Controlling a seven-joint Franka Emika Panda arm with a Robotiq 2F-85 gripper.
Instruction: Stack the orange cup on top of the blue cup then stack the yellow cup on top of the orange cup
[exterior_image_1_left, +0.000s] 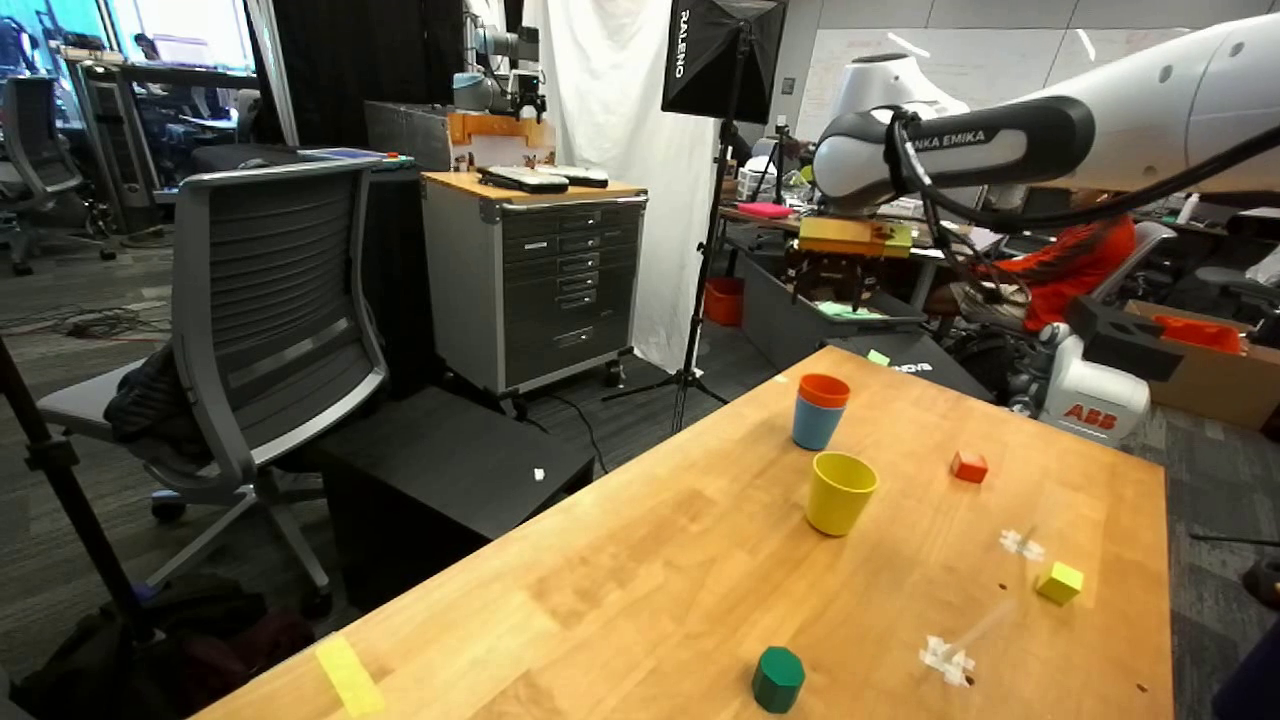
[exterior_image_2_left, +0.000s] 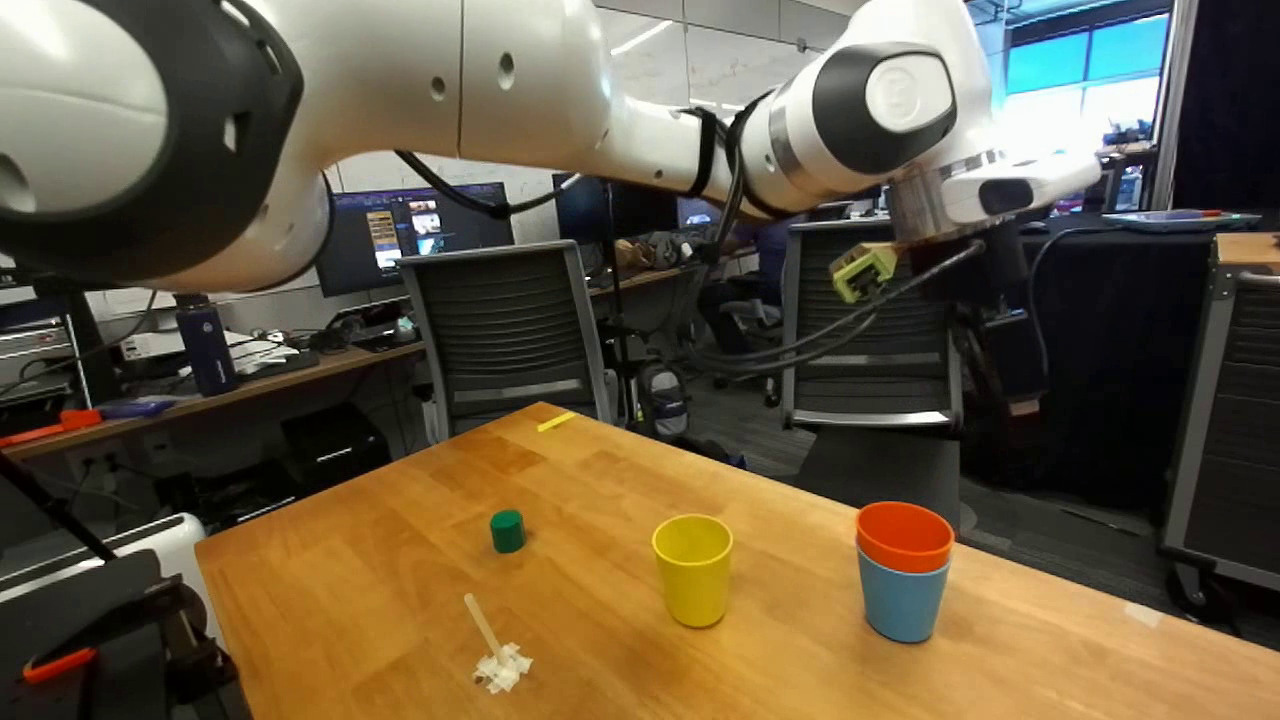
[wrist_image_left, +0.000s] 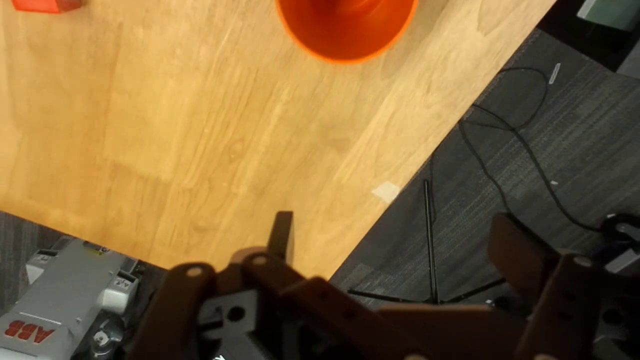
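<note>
Wide apart across the bottom of the wrist view, closest to that camera, stand the jaws of my gripper (wrist_image_left: 398, 239), with dark floor (wrist_image_left: 600, 160) and a corner of the table (wrist_image_left: 200, 125) showing between them. Well above them in the frame I look down into the orange cup (wrist_image_left: 346, 27), cut off by the top edge, its round mouth facing up at me. In an exterior view I see it at lower right, nested in the blue cup (exterior_image_2_left: 904, 605), with its rim and upper wall standing proud. Both are upright on one vertical long axis, mouths up, tapering down toward the table. Left of that pair, near but apart, the yellow cup (exterior_image_2_left: 693, 578) stands by itself, also mouth up, long axis vertical. Farther left sits a short green cylinder (exterior_image_2_left: 508, 532), on end. In an exterior view I have a small red block (exterior_image_1_left: 969, 466) right of the cups and a small yellow block (exterior_image_1_left: 1060, 582) lower right of them. My white arm (exterior_image_1_left: 1145, 115) extends from that frame's upper right edge, holding the gripper well above the table.
</note>
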